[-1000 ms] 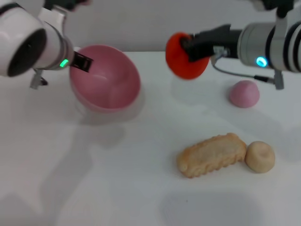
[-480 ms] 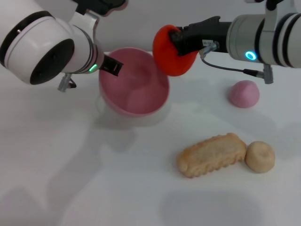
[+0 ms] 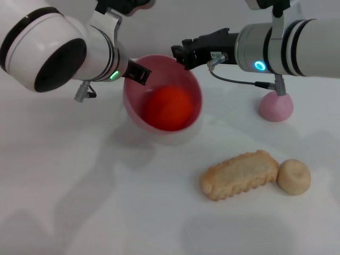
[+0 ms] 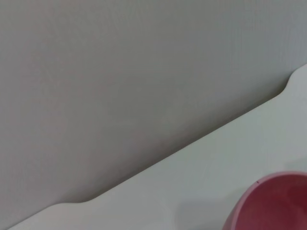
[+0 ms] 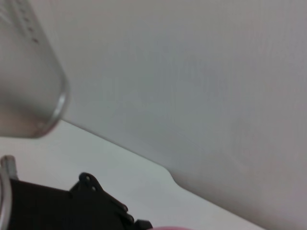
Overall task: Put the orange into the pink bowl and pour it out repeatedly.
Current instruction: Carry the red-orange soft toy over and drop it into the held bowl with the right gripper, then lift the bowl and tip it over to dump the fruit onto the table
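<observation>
A: From the head camera, why is the pink bowl (image 3: 162, 97) tilted like that?

B: The left gripper (image 3: 139, 73) is clamped on its rim and holds it off the table (image 3: 106, 202), mouth turned forward, I'd say to catch the fruit. The orange (image 3: 169, 108) lies inside, low against the wall, just below the other gripper.

A: And the right gripper (image 3: 183, 54)?

B: It hovers at the far rim, just above the orange, fingers parted and holding nothing. To my eye the drop is done and a pour is next.

A: Surfaces?

B: The bowl is smooth, glossy plastic, a plain hemisphere; the orange is rounded and matte. Beneath the right forearm sits a pink-mauve ball (image 3: 275, 105); nearer the robot lie a ridged tan biscuit (image 3: 239, 174) and a beige ball (image 3: 294, 177).

A: The left wrist camera?

B: Only a curve of bowl (image 4: 273, 201), table edge and grey wall.

A: The right wrist?

B: Dark gripper hardware against the table, wall behind; no orange visible.
</observation>
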`<state>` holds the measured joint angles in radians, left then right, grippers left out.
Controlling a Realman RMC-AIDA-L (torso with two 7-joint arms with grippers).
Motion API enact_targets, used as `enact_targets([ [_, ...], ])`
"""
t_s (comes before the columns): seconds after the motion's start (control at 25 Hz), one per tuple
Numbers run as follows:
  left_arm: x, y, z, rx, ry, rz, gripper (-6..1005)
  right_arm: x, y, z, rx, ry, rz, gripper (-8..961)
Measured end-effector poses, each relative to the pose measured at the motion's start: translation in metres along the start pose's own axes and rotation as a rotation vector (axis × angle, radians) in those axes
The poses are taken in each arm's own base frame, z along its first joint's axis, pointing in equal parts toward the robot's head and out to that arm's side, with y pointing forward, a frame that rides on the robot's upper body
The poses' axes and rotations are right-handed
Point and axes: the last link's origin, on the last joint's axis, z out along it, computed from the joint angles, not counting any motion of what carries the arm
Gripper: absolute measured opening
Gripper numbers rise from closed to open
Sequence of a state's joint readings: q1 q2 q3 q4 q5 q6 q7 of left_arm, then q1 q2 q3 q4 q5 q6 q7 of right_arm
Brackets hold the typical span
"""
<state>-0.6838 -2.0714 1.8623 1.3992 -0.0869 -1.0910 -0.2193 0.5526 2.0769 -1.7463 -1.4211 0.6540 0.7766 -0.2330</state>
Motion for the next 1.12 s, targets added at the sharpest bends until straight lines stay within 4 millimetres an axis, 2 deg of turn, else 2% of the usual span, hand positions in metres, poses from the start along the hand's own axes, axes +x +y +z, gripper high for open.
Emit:
enact_targets([
  [0.28,-0.001,-0.001,-0.001,-0.005,0.006,0.002,44,-0.005,0.002,-0.011,-0.001,-0.043,0.017,291],
  [0.36,-0.001,-0.002,-0.002,-0.001,0.008,0.016,44,-0.004,-0.007,-0.02,0.031,-0.063,0.062,385],
  [0.44,0.0,-0.002,-0.003,0.003,0.017,0.038,43,0.0,-0.025,-0.031,0.083,-0.072,0.124,479],
  [0.6,0.004,-0.004,-0.006,0.046,0.041,0.114,43,0.022,-0.059,-0.048,0.164,-0.049,0.238,525],
  [0.8,0.013,-0.002,-0.017,0.152,0.11,0.257,42,0.057,-0.089,-0.068,0.246,-0.001,0.344,548],
  [1.04,0.018,0.017,-0.029,0.221,0.171,0.482,42,0.086,-0.106,-0.081,0.295,0.051,0.405,548],
  [1.12,0.018,0.017,-0.029,0.221,0.171,0.482,42,0.092,-0.109,-0.083,0.303,0.064,0.412,548],
])
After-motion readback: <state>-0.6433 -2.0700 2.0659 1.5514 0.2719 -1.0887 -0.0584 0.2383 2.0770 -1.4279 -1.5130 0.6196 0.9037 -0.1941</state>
